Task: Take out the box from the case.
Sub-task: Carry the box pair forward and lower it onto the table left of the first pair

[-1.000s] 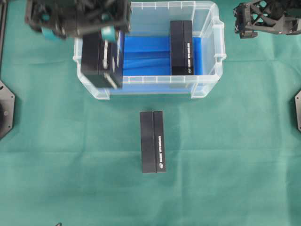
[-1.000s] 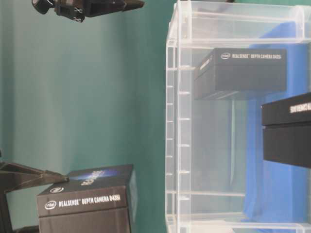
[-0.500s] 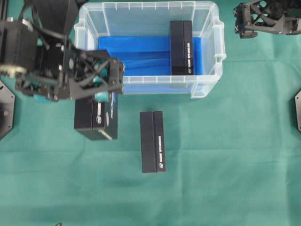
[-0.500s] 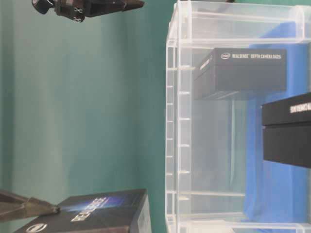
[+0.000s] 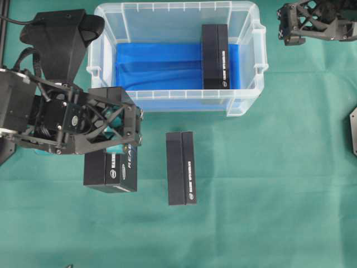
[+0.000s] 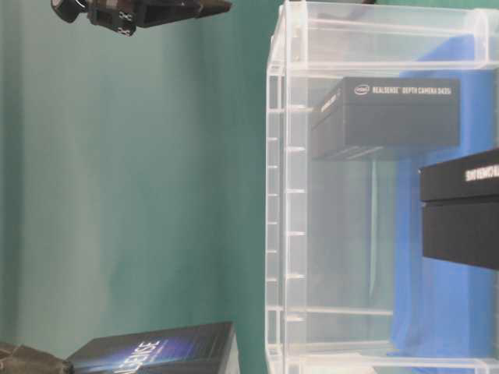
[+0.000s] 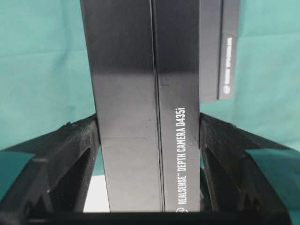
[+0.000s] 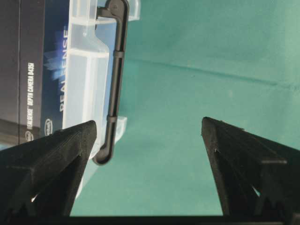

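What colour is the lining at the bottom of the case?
Bright blue lining, seen best in the overhead view, inside the clear case.

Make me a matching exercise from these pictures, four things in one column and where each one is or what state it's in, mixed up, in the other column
Things:
1. left gripper
2. right gripper
3. box with nothing touching it, inside the case
4. box lying alone on the green cloth

Places or states:
A. open, holding nothing
B. on the blue lining, near the right end of the case
C. in front of the case, near the middle
D. shut on a black box outside the case

Pairs: 1-D, 2-A, 3-B, 4-C
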